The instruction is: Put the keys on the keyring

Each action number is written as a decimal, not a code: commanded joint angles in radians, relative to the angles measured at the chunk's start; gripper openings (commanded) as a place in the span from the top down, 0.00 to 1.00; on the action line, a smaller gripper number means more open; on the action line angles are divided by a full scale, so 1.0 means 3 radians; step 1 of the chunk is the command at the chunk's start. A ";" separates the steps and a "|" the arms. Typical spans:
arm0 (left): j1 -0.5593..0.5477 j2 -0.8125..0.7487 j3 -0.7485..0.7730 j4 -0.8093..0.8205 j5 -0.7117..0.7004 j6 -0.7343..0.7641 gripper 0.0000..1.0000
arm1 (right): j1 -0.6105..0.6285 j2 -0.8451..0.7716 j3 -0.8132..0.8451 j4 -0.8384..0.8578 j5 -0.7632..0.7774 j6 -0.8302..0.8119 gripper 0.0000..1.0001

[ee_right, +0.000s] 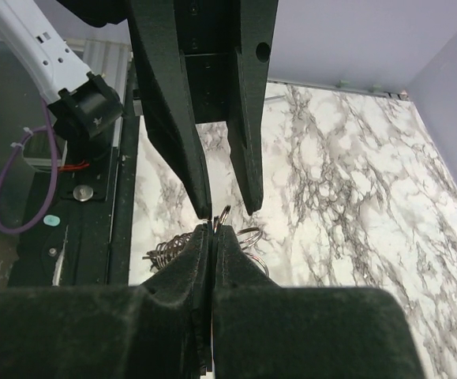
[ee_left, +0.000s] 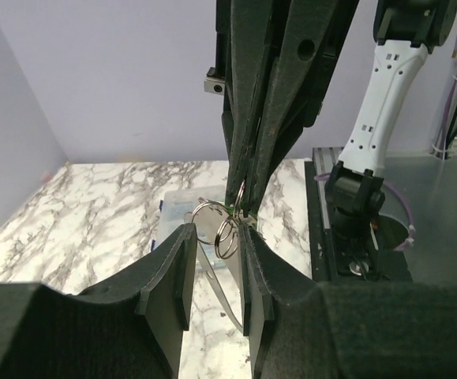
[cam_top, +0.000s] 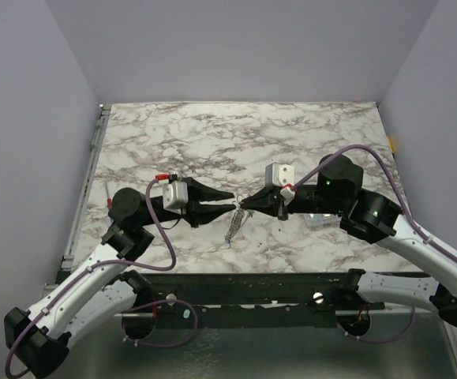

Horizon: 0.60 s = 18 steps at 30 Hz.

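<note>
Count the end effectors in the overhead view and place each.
2. The left end effector is mid-table, jaws apart; the right end effector faces it tip to tip, shut on the keyring.

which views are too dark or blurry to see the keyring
Top external: even light, sharp, but the keyring is tiny. Left wrist: keyring in focus, the left tool dark, little detail. Right wrist: the right tool dark and soft, marble table crisp.
</note>
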 commanded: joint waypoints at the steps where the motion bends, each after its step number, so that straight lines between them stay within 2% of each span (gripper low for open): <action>1: 0.0016 0.0024 0.0164 -0.0320 0.0284 0.0167 0.65 | 0.0013 -0.0012 0.0147 -0.0022 -0.0098 -0.0031 0.99; 4: 0.0017 0.0029 0.0180 -0.0381 0.0251 0.0212 0.62 | 0.0013 -0.0017 0.0150 -0.0038 -0.0123 -0.0021 0.99; 9: 0.0018 0.0088 0.0205 -0.0386 0.0298 0.0191 0.63 | 0.0012 -0.0020 0.0136 -0.0045 -0.0166 -0.0008 0.99; 12: 0.0011 0.0144 0.0219 -0.0383 0.0330 0.0171 0.65 | 0.0013 -0.0015 0.0132 -0.0045 -0.0189 0.0002 0.99; 15: 0.0013 0.0179 0.0235 -0.0375 0.0366 0.0149 0.71 | 0.0013 -0.0001 0.0129 -0.0050 -0.0199 0.0002 0.99; 18: 0.0013 0.0182 0.0237 -0.0360 0.0380 0.0132 0.72 | 0.0013 0.0015 0.0129 -0.0054 -0.0211 0.0004 0.99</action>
